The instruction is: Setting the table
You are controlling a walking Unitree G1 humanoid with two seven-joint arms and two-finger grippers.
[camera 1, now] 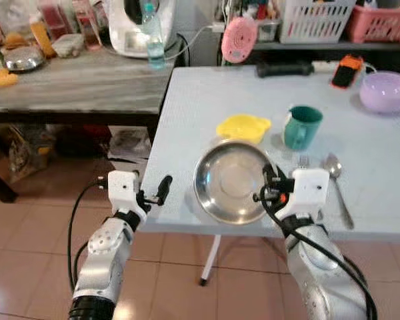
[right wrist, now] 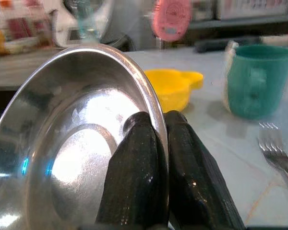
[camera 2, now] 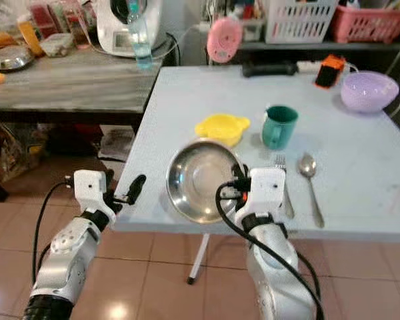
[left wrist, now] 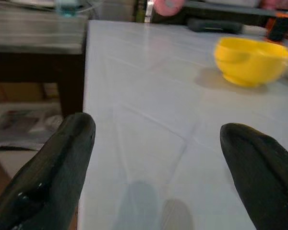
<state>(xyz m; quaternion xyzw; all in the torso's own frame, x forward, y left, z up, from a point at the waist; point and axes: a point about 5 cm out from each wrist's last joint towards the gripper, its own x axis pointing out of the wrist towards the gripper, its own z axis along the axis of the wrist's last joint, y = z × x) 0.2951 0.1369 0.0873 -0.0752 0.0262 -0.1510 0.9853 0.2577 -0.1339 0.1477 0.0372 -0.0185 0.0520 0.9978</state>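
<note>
1. Left eye view: the steel plate (camera 1: 230,183) was held up over the near edge of the pale table (camera 1: 380,153), its rim pinched by the right gripper (camera 1: 269,183), whose fingers were clamped on the plate's right-hand rim. The hold at the rim, not the middle, probably let the plate be slid or set flat. Beyond the plate sat a yellow bowl (camera 1: 244,127) and a green mug (camera 1: 301,127); a fork (camera 1: 303,161) and spoon (camera 1: 336,179) lay just right of the plate, so the place setting looked largely laid out.

2. Right eye view: the same scene. The left gripper (camera 2: 135,187) hung off the table's near left corner, touching nothing, seemingly kept clear while the other arm worked. A purple bowl (camera 2: 369,91) stood at the far right, well apart from the setting.

3. Left wrist view: the left gripper's two fingers (left wrist: 62,167) stood wide apart with bare tabletop between them and the yellow bowl farther off; nothing was held.

4. Right wrist view: one finger (right wrist: 137,182) lay inside the steel plate and the other outside, squeezed together on the thin rim. The plate looked tilted toward the camera, so I judged it not yet settled on the table.
</note>
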